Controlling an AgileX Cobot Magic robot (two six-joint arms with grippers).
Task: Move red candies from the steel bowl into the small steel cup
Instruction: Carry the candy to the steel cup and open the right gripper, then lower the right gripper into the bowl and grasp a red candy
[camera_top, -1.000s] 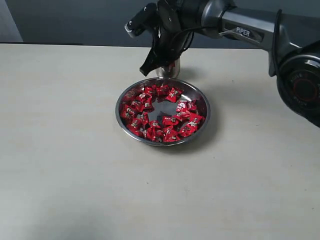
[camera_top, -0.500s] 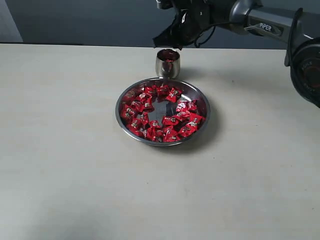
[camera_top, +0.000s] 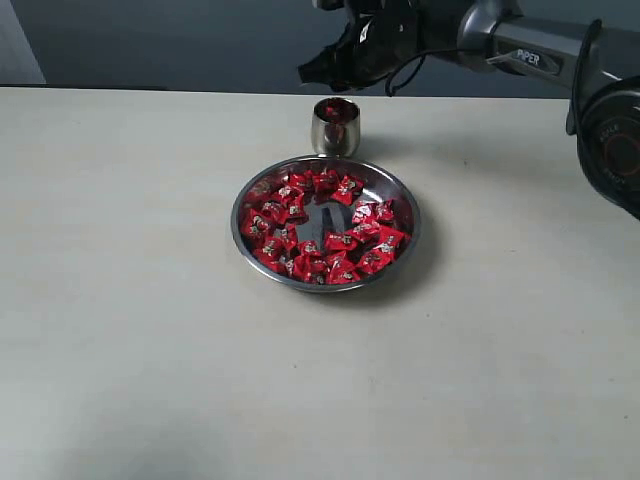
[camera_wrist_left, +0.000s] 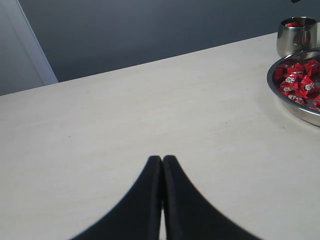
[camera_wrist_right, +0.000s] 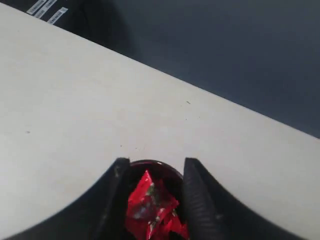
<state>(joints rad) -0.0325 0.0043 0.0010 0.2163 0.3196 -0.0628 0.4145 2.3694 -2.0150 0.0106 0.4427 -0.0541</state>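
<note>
The right claw (camera_wrist_right: 154, 172) hangs spread above the small steel cup (camera_top: 335, 128), which stands just beyond the steel bowl (camera_top: 236, 220). It should lift straight clear before dipping for more red candies (camera_top: 340, 243). The left claw (camera_wrist_left: 162, 167) sits pressed together, well left. How full the cup is cannot be judged.

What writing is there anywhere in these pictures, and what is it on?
"PIPER": on the grey link of the right arm.
Red lettering on that arm's round joint: too blurred to read.
White markings on the red candies: too small to read.
Two white stickers beyond the table's edge, right wrist view: unreadable.
</note>
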